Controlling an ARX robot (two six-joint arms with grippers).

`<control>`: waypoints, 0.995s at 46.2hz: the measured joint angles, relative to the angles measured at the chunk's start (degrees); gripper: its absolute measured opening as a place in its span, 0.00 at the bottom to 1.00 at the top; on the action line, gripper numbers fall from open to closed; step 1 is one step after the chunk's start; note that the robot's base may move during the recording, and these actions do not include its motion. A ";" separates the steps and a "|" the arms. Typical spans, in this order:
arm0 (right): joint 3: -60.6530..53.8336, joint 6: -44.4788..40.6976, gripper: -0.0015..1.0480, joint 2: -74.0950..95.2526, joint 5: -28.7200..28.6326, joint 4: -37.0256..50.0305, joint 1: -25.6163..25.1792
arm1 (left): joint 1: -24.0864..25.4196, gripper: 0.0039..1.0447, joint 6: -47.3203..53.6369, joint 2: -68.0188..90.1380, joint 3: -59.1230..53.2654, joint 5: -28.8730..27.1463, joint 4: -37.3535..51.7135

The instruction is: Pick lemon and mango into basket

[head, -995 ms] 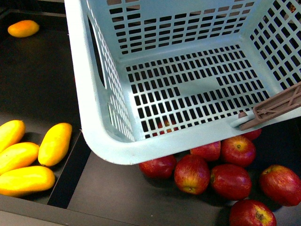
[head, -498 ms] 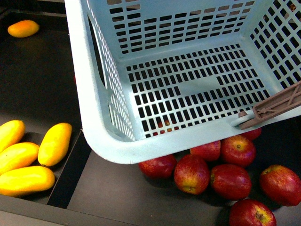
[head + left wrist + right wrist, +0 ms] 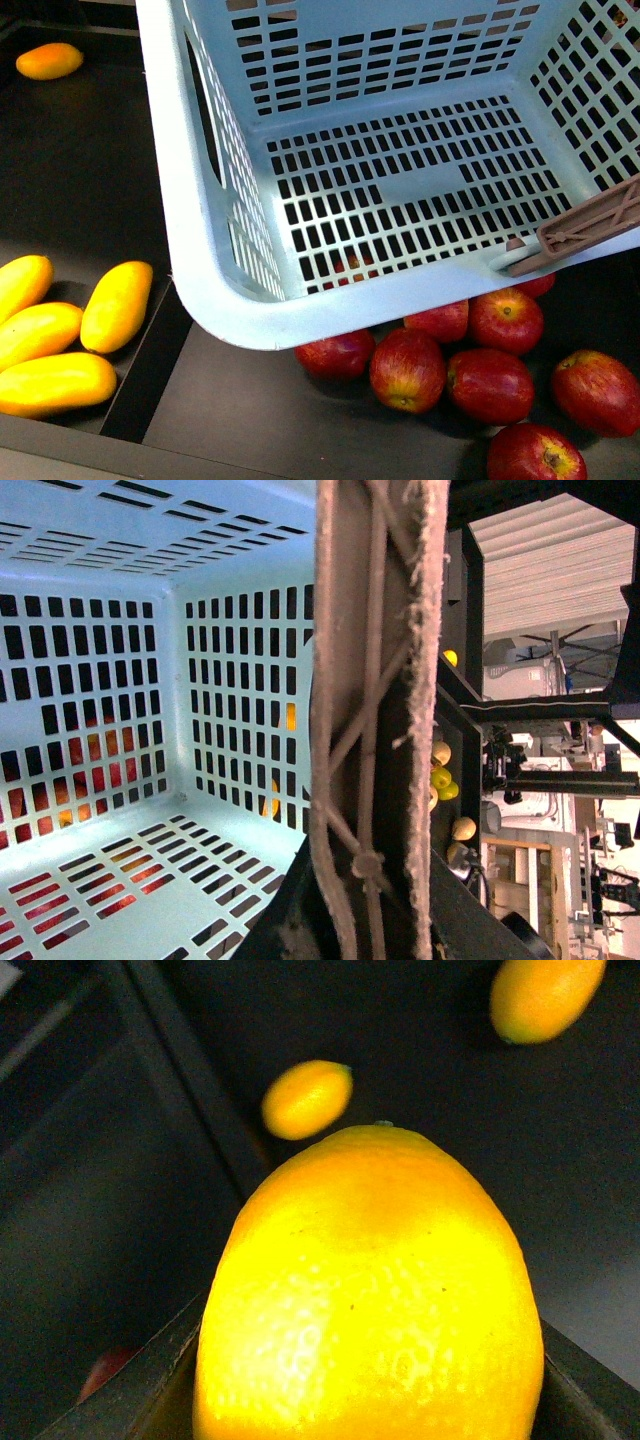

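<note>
The light blue slotted basket (image 3: 200, 250) hangs tilted above the shelf and fills most of the front view. It is empty inside, as the left wrist view (image 3: 120, 680) also shows. My left gripper (image 3: 588, 226) is shut on the basket's right rim, and its brown ribbed finger (image 3: 375, 730) lies across the wall. Several long yellow mangoes (image 3: 117, 305) lie in the lower left bin. My right gripper (image 3: 370, 1405) is shut on a plump yellow lemon (image 3: 370, 1290) that fills its wrist view. It is out of the front view.
Several red apples (image 3: 408, 368) lie under and in front of the basket. One loose mango (image 3: 49, 60) lies at the far left on the dark shelf. Two more lemons (image 3: 306, 1098) lie below the held one. A dark divider (image 3: 150, 370) separates the bins.
</note>
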 joint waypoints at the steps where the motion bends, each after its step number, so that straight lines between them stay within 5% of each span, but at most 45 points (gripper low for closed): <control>1: -0.33 -0.02 0.62 -1.11 -0.37 -0.37 0.24 | 0.00 0.06 0.02 0.00 0.00 0.00 0.00; 14: -3.08 2.14 0.62 -22.08 -1.18 -7.08 9.57 | 0.00 0.06 0.00 0.00 0.00 0.02 0.00; 27: -3.23 7.32 0.62 -30.49 7.48 -8.15 28.24 | 0.00 0.06 0.02 0.00 0.00 0.00 0.00; 46: -1.11 8.81 0.62 -26.69 18.84 -5.70 47.32 | 0.00 0.06 0.02 0.00 0.00 0.00 0.00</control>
